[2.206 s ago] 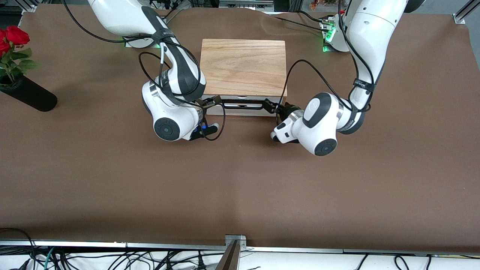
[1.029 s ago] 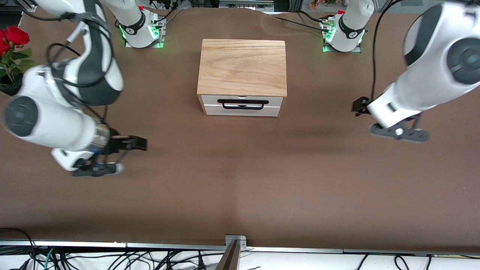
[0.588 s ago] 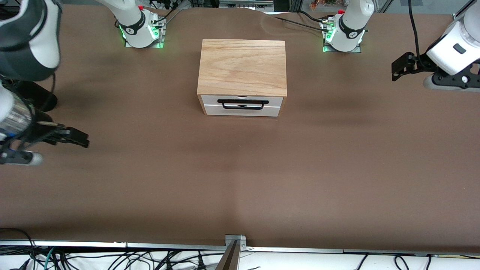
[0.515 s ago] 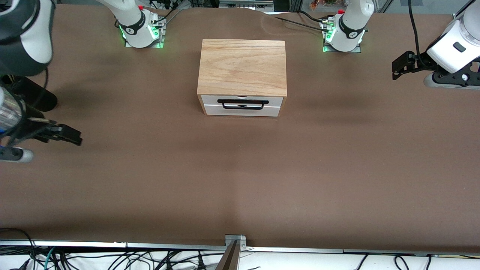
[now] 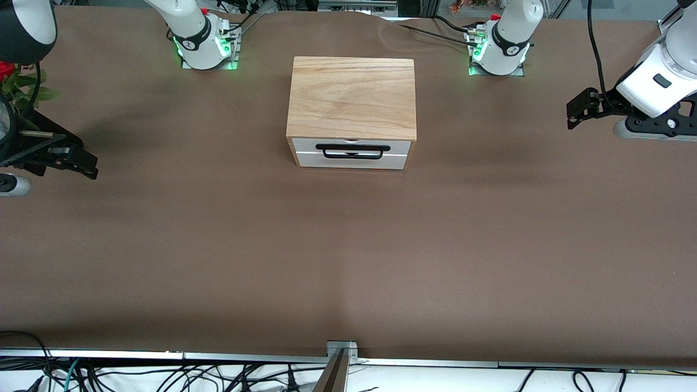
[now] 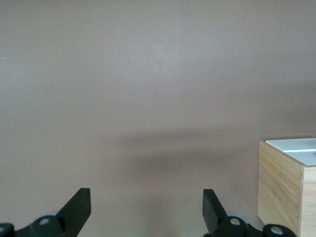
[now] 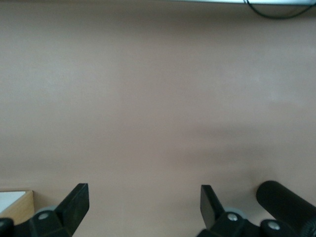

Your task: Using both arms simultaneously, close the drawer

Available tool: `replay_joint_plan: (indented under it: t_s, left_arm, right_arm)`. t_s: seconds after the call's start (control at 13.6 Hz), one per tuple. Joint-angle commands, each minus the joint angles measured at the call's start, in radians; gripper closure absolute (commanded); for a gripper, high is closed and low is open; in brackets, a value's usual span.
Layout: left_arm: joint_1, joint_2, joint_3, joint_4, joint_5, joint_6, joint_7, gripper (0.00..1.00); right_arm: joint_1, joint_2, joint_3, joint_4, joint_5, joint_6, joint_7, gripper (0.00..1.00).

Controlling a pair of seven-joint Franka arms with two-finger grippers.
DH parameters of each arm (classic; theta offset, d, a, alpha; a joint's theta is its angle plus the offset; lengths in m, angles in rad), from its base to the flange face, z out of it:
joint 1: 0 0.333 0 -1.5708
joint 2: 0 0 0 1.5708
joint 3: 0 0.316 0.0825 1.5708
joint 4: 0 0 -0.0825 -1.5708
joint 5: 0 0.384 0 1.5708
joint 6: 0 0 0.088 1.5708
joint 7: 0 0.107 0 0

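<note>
The light-wood box (image 5: 353, 98) stands mid-table, toward the robots' bases. Its drawer (image 5: 351, 154) sits pushed in, white front level with the box's front, thin black handle (image 5: 353, 151) across it. My left gripper (image 5: 572, 114) is open and empty, up over the table at the left arm's end. In the left wrist view its gripper (image 6: 146, 210) is spread wide and a corner of the box (image 6: 281, 187) shows. My right gripper (image 5: 84, 162) is open and empty over the table at the right arm's end. The right wrist view shows its gripper (image 7: 143, 205) spread over bare table.
Red roses with green leaves (image 5: 24, 93) stand at the right arm's end of the table, mostly hidden by the right arm. Their black vase (image 7: 289, 207) shows in the right wrist view. The arm bases (image 5: 204, 41) (image 5: 498, 46) flank the box. The brown table (image 5: 348, 245) surrounds it.
Both grippers left the drawer handle and swung out to their own ends of the table. In the last half second the right gripper drifted toward the roses; the left barely moved.
</note>
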Motion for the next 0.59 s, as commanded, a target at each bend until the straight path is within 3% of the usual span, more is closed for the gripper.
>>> replay_joint_plan:
  t_s: [0.0,0.51]
  left_arm:
    - [0.008,0.024,0.0,0.039,0.0,0.027,0.016,0.0]
    - [0.011,0.079,0.0,0.088,-0.018,0.035,-0.011,0.0]
  right_arm:
    - [-0.1,-0.073,0.057,-0.105,0.028,0.013,-0.05,0.0]
    - [-0.108,-0.05,0.05,-0.088,0.05,-0.004,-0.082,0.0]
